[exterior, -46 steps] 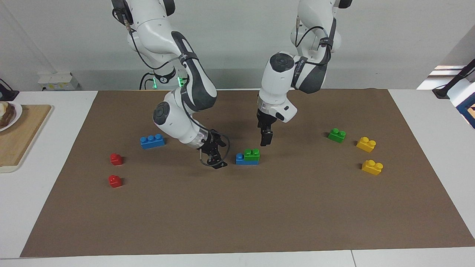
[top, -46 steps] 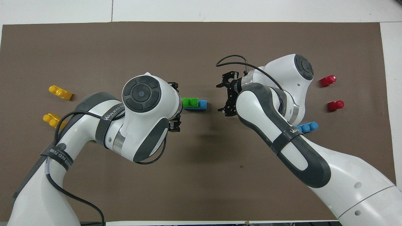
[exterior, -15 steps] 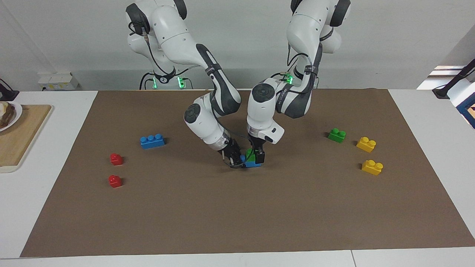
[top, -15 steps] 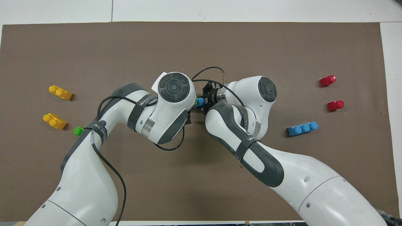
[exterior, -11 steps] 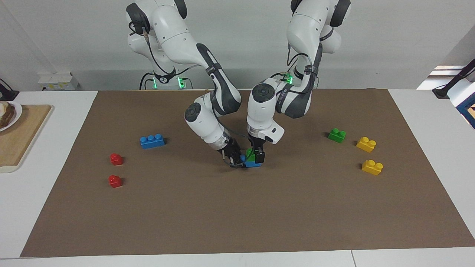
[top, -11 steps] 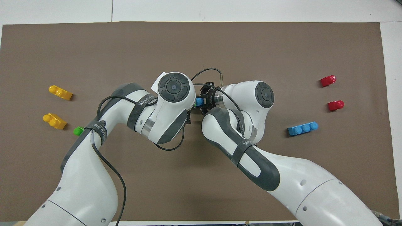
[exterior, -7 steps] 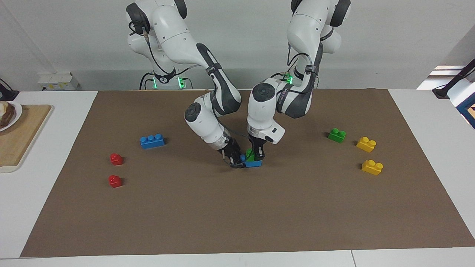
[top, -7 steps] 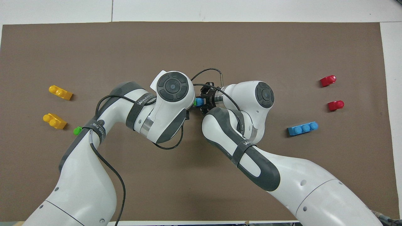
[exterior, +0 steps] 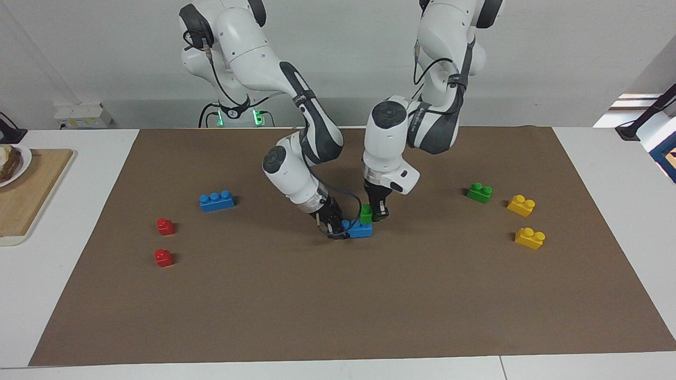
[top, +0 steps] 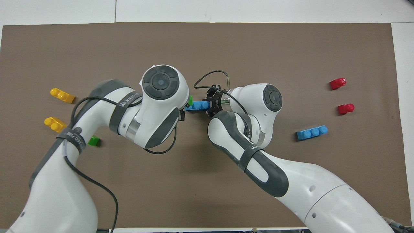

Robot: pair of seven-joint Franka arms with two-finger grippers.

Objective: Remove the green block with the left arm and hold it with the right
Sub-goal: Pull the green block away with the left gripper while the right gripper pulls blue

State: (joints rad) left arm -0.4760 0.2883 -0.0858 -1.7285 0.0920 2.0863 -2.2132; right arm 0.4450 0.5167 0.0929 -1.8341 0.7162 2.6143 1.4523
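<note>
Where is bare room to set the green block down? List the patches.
Bare: the whole mat strip farther from the robots than every brick. Crowded: mid-mat, where the left gripper holds the green block over the blue brick clamped by the right gripper; also around the yellow bricks.

A white table (exterior: 607, 174) carries a brown mat (exterior: 338, 306). On the mat: a blue brick (exterior: 360, 230) at the middle, another blue brick (exterior: 217, 201) and two red bricks (exterior: 165, 226) toward the right arm's end, a green brick (exterior: 479, 192) and two yellow bricks (exterior: 521, 205) toward the left arm's end. A wooden board (exterior: 26, 195) lies at the table's edge.
</note>
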